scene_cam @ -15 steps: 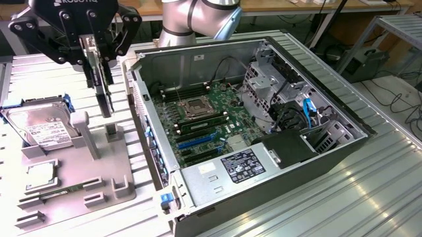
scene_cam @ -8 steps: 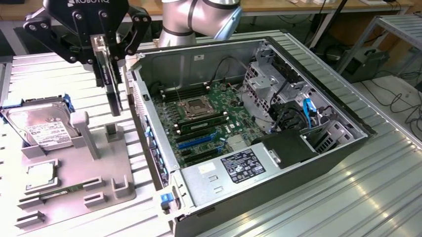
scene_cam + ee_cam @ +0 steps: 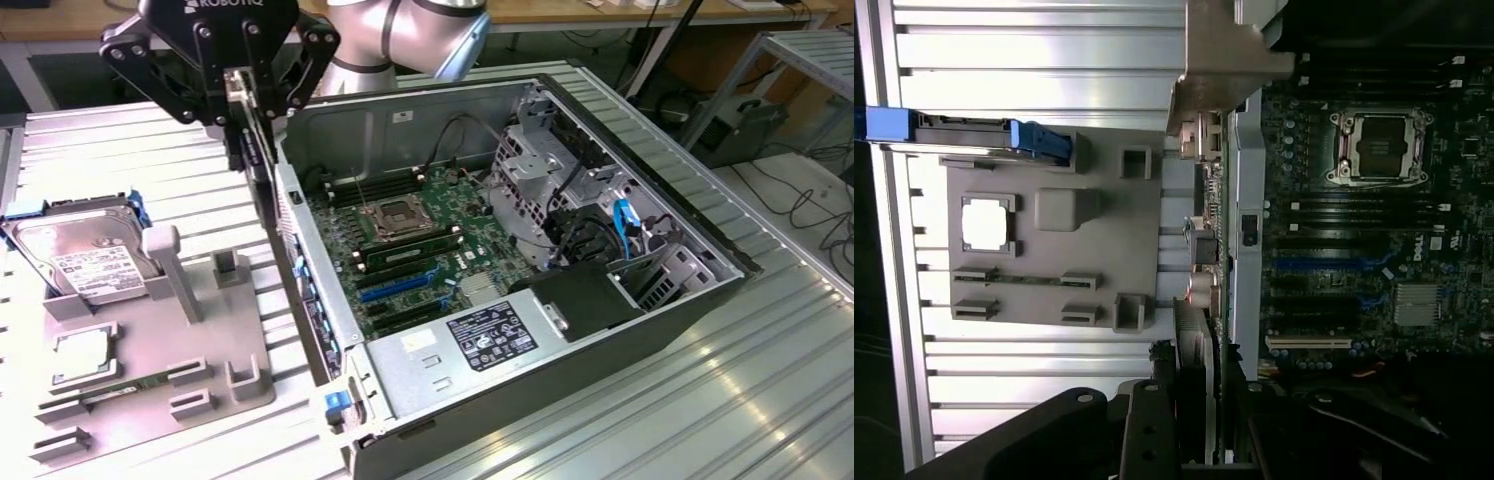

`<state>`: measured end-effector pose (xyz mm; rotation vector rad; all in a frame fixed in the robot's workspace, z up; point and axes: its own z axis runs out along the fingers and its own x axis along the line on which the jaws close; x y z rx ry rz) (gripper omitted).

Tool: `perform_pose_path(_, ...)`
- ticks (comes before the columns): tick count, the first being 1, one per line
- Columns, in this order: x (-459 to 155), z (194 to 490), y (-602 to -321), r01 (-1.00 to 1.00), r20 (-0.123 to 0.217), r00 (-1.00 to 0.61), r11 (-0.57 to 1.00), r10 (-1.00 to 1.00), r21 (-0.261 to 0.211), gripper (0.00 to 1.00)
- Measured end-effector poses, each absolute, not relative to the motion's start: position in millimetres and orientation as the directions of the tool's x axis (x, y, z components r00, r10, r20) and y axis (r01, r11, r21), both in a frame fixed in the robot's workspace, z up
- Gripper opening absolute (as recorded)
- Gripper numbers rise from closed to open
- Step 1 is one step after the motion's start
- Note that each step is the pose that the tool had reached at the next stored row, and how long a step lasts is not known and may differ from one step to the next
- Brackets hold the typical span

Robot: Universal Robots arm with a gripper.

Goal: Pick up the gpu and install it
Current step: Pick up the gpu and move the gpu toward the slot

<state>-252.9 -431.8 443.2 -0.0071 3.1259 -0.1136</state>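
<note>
Gripper [image 3: 251, 112] is clamped on the gpu [image 3: 248, 148]. The card hangs edge-on in the air, touching nothing, right above the top edge of the case wall [image 3: 331, 150]. The wrist view agrees: fingers [image 3: 1150, 440] pinch the gpu [image 3: 1204, 330] across its thin section. The step in hand reads as carry-over into the case, with nothing seated yet. Judgement: keep the card plumb and lifted above that wall edge. The grip is narrow, so a knock there would likely twist the card in the pads. In the exterior view the expansion slots [image 3: 395, 285] sit at 5 o'clock from the card and the CPU socket [image 3: 398, 218] at 4 o'clock. The card edge should run parallel to the slots before any descent. The grey fixture plate [image 3: 147, 330] at 7 o'clock and the hard drive [image 3: 80, 255] at 8 o'clock are both well apart.
</note>
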Motion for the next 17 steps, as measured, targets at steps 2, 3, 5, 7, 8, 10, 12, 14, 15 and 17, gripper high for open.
perform_pose_path(2,-248.7,443.0,-431.8,-0.004,-0.013,-1.000,0.997,-0.005,-0.073,0.28)
perform_pose_path(3,-246.6,442.9,-431.8,-0.004,-0.013,-1.000,0.997,-0.005,-0.073,0.28)
perform_pose_path(5,-242.0,442.8,-431.7,-0.004,-0.013,-1.000,0.997,-0.005,-0.073,0.28)
perform_pose_path(7,-236.1,442.5,-431.7,-0.004,-0.013,-1.000,0.997,-0.005,-0.073,0.28)
perform_pose_path(8,-234.6,442.5,-431.7,-0.004,-0.013,-1.000,0.997,-0.005,-0.073,0.28)
perform_pose_path(10,-231.2,442.4,-431.7,-0.004,-0.013,-1.000,0.997,-0.005,-0.073,0.28)
perform_pose_path(12,-227.3,442.2,-431.6,-0.004,-0.013,-1.000,0.997,-0.005,-0.073,0.28)
perform_pose_path(14,-223.9,442.1,-431.6,-0.004,-0.013,-1.000,0.997,-0.005,-0.073,0.28)
perform_pose_path(15,-222.0,442.0,-431.6,-0.004,-0.013,-1.000,0.997,-0.005,-0.073,0.28)
perform_pose_path(17,-217.4,442.0,-431.5,-0.004,-0.013,-1.000,0.997,-0.005,-0.073,0.28)
